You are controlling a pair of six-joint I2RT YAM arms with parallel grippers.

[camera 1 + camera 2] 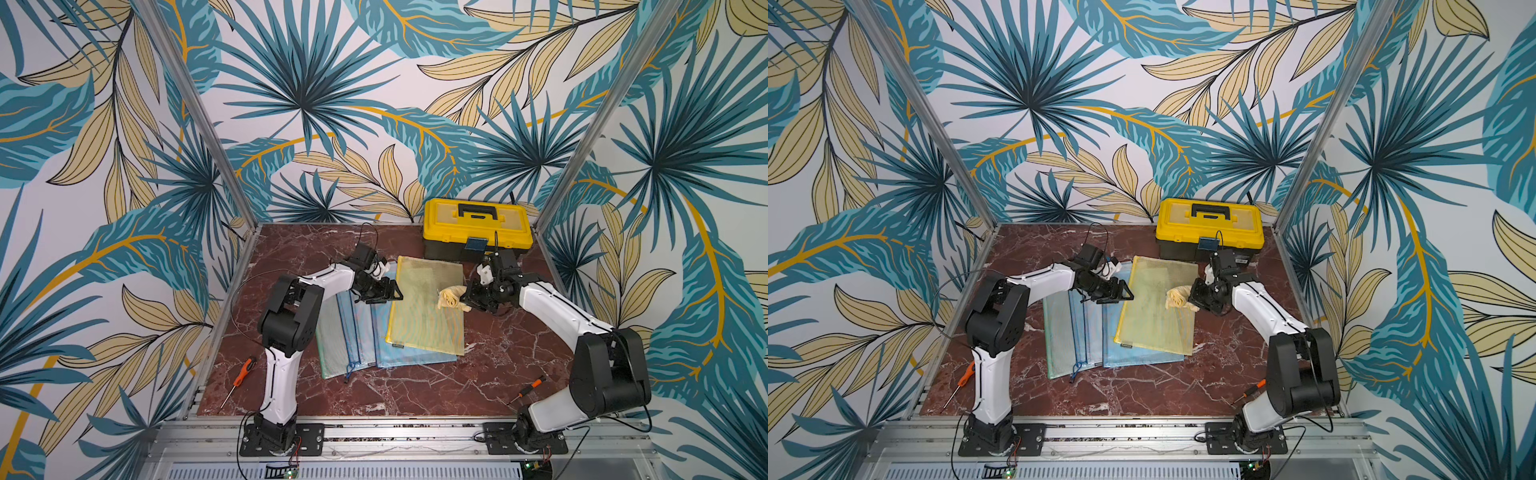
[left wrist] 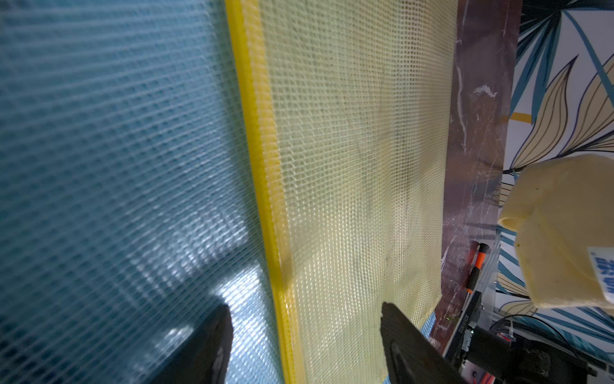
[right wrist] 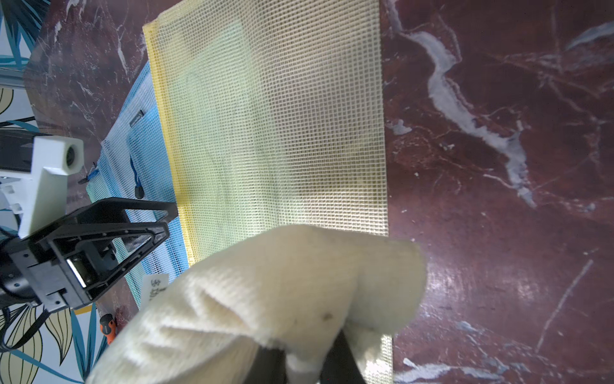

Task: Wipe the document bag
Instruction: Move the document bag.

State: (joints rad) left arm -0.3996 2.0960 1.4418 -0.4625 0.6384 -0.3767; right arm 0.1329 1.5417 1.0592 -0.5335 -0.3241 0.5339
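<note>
Both long edges of my bag [image 1: 424, 320] are covered: right fingers [image 1: 468, 296] pinch the cloth [image 1: 448, 298] over one, left fingers [image 1: 390, 293] spread astride the other.

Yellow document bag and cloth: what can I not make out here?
- Right wrist view: the cloth covers the fingertips of the right gripper.
- Left wrist view: the cloth's label is cut off by the edge.
- Both top views: dirt on the yellow document bag is too small to see.
</note>
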